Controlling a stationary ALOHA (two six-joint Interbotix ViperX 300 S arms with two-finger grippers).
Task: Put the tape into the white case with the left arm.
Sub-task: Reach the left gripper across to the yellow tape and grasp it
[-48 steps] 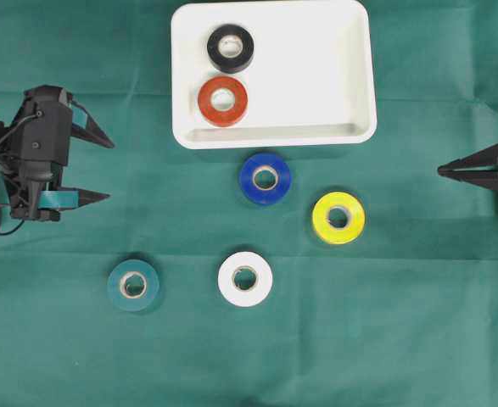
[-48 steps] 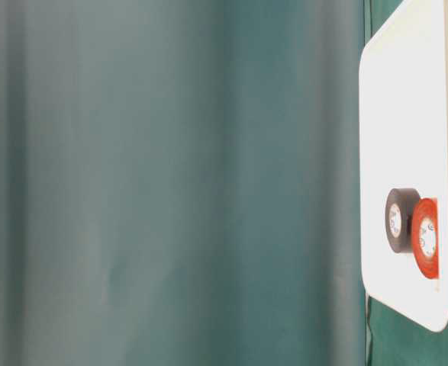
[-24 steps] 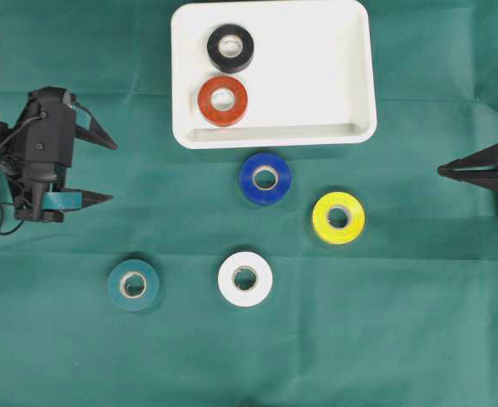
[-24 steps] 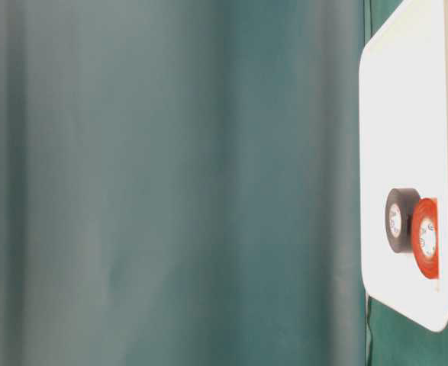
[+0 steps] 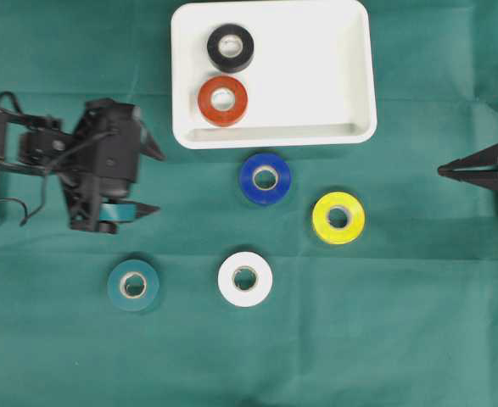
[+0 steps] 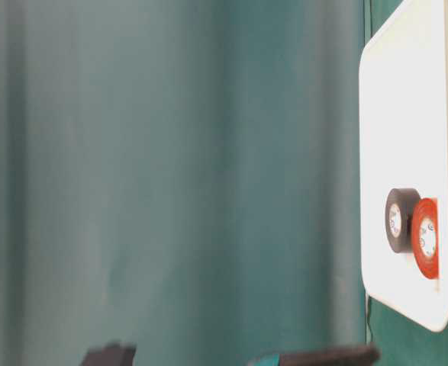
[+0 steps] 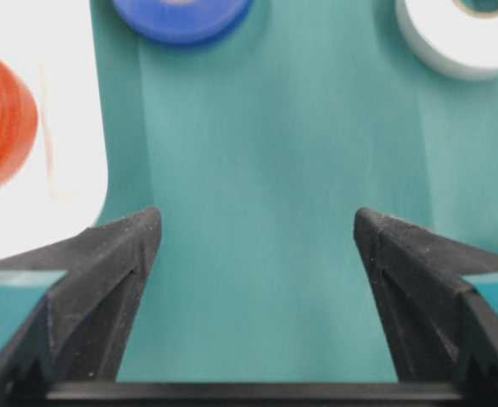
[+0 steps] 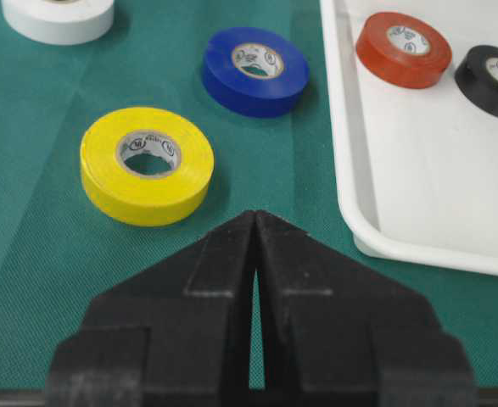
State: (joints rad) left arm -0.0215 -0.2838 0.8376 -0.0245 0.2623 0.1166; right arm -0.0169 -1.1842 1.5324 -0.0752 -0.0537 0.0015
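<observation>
Overhead view showed the one real change over the last second: the left gripper had slid out from the left edge of the green cloth toward the middle, jaws spread wide and holding nothing. Everything else sat exactly where it had been. So it looked like the reach for the next roll had only just begun, with no grab yet.

Going left to right: the teal tape lay just below and a little ahead of that gripper, the closest roll to it. The white tape sat further along, and the blue tape above it, just beside the near rim of the white case. Inside the case the black tape and red tape already filled the left half, close together; the right half was bare, so there was plenty of landing room. The yellow tape lay right of the blue one, apart from it.

Loose rolls were well spaced, so open jaws could probably straddle any of them without nudging a neighbour. The case's raised rim was the edge to clear. The right gripper stayed parked far right, pinched closed, out of the way.
</observation>
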